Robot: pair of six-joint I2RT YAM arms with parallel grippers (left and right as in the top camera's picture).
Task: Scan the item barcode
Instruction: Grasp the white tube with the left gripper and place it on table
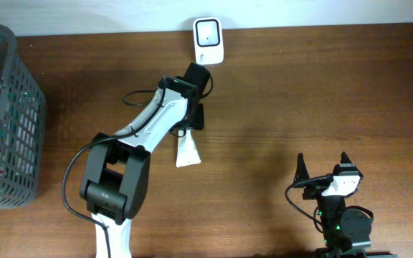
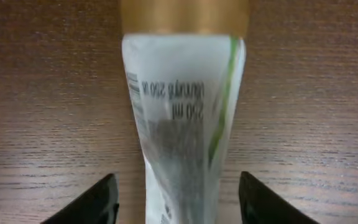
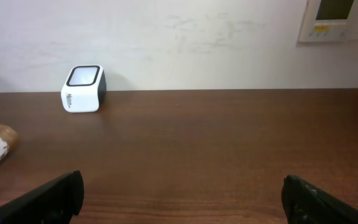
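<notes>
The tube [image 1: 187,152] lies flat on the counter [image 1: 285,93], my left gripper [image 2: 178,179] parted either side without touching it.
White scanner [image 1: 209,41] sits top centre, grey basket [image 1: 9,107] at the left edge; my left arm [image 1: 156,118] covers the stretch between tube and scanner. The tube's long axis runs up-down the frame, gold cap [image 2: 184,15] upward, hidden overhead. Its print is blurred. My right gripper [image 3: 182,179] gapes wide, lower right.
</notes>
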